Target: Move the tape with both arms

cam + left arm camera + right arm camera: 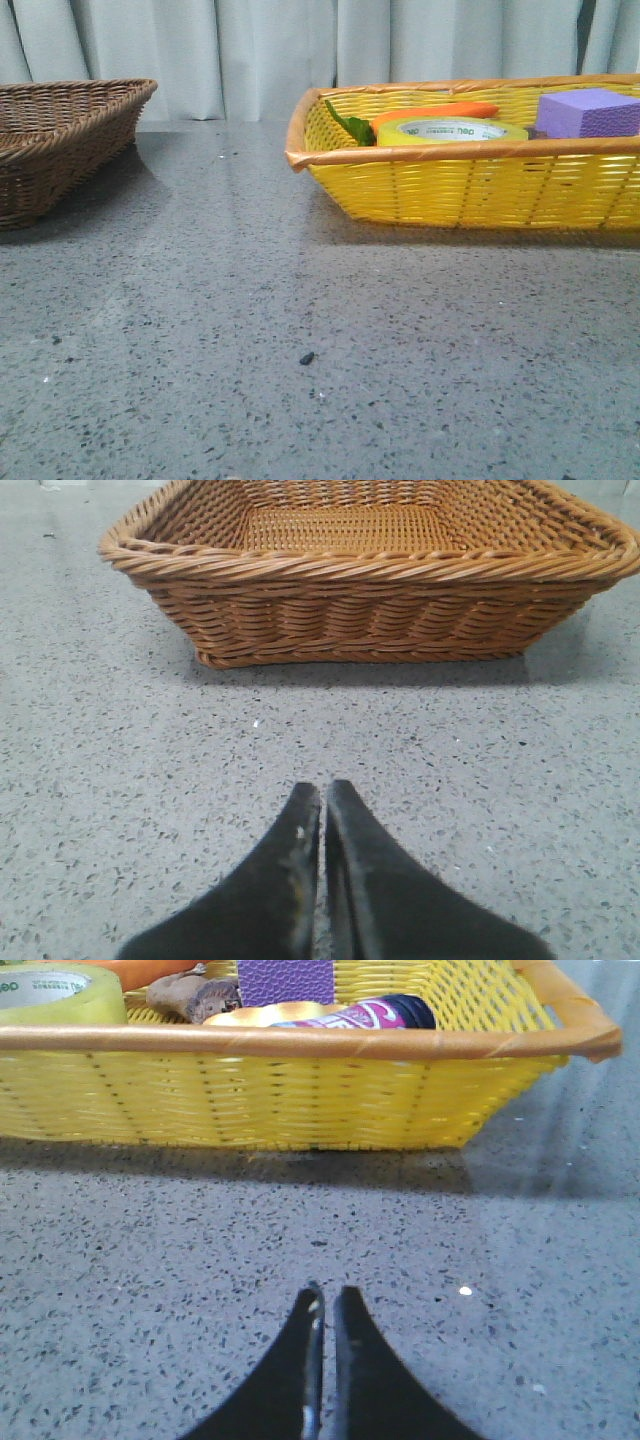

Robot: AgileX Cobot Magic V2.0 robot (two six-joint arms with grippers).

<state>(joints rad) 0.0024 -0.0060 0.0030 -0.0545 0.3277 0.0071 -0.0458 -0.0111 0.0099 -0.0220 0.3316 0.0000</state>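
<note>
The tape (452, 131), a yellow roll with a white core and green print, lies flat in the yellow basket (470, 185) at the right, next to the orange toy carrot (432, 112). The right wrist view shows its edge (60, 995) just behind the basket's near rim. My right gripper (328, 1295) is shut and empty, low over the grey table in front of that basket. My left gripper (322, 790) is shut and empty, low over the table in front of the brown wicker basket (370, 600). Neither gripper shows in the front view.
The brown wicker basket (60, 140) stands at the far left, nothing visible in it. The yellow basket also holds a purple block (590, 112), a brown lump (190, 995) and a dark pink-labelled packet (370, 1012). A grey speckled table (300, 330) lies between; a curtain hangs behind.
</note>
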